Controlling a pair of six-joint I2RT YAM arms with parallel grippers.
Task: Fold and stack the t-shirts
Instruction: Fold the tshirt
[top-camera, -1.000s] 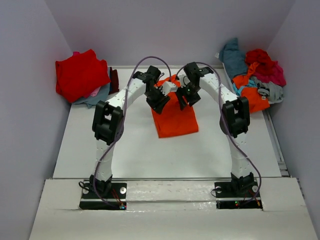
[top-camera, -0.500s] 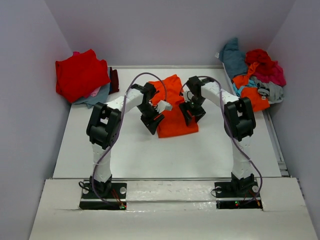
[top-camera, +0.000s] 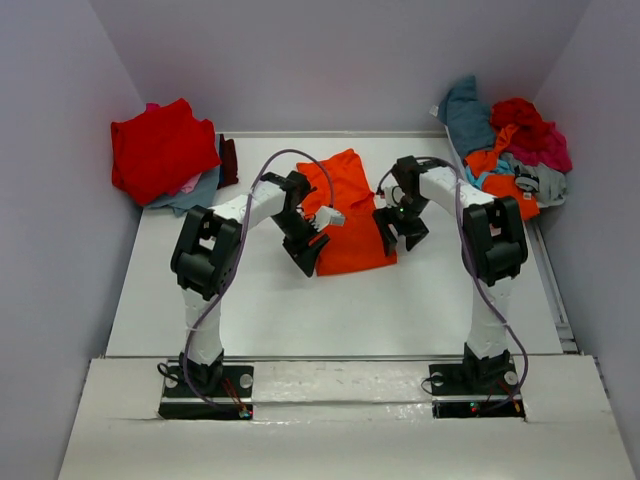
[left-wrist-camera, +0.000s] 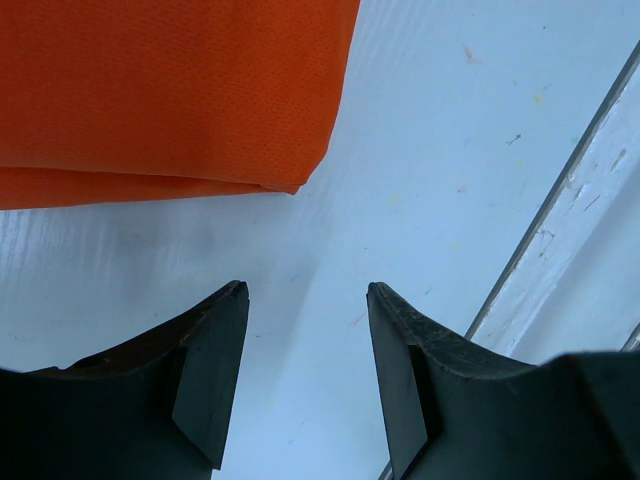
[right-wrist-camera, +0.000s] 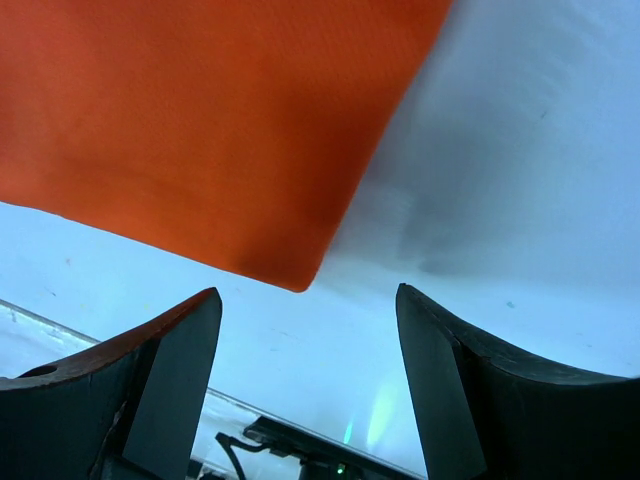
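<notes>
Folded bright orange cloth t-shirt (top-camera: 345, 215) lies mid-counter (top-camera: 300, 310), slightly toward the far side. Left claw (left-wrist-camera: 307, 290) just off its near-left corner, over bare counter, not touching. Right claw (right-wrist-camera: 306, 290) at its near-right corner. Folded red cloth t-shirt (top-camera: 158, 148) sits on top of a small stack of other shirts (top-camera: 195, 190), far-left corner. Loose heap of mixed-colour cloth t-shirts (top-camera: 510, 150) at far right, well apart from both.

orange t-shirt (left-wrist-camera: 160, 90): matt cloth with a fine pinhole knit.
table (left-wrist-camera: 430, 150): smooth white surface beside the orange t-shirt, faint sheen, a few specks.
left gripper (left-wrist-camera: 307, 300): matt black plastic, slightly rough edges.
right gripper (right-wrist-camera: 308, 300): matt black plastic.
</notes>
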